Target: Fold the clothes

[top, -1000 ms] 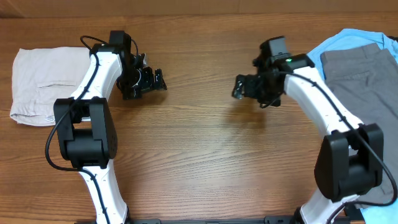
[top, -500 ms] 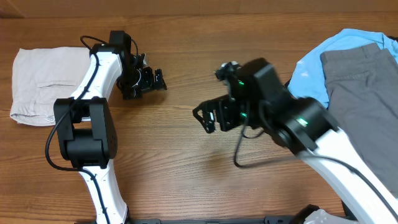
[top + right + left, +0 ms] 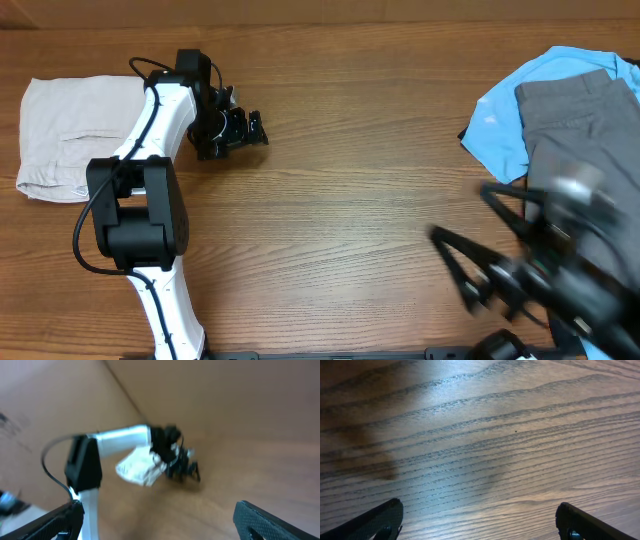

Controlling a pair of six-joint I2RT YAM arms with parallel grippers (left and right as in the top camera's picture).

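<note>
The pale beige shorts [image 3: 72, 135] lie folded at the far left of the table, waistband toward the back. They also show blurred in the right wrist view [image 3: 140, 466]. My left gripper [image 3: 245, 132] is open and empty over bare wood, to the right of the shorts; its fingertips [image 3: 480, 522] show wide apart. My right gripper [image 3: 470, 275] is a blur at the front right, raised close to the overhead camera, open and empty; its wrist view [image 3: 157, 520] looks across the table at the left arm.
A light blue shirt [image 3: 505, 110] with grey trousers [image 3: 585, 140] on top of it lies at the back right. The left arm's base [image 3: 244, 353] stands at the front left.
My right arm has swung from the table's middle back toward the front right and up, blurring in the overhead view. The left arm and the shorts have not moved.
</note>
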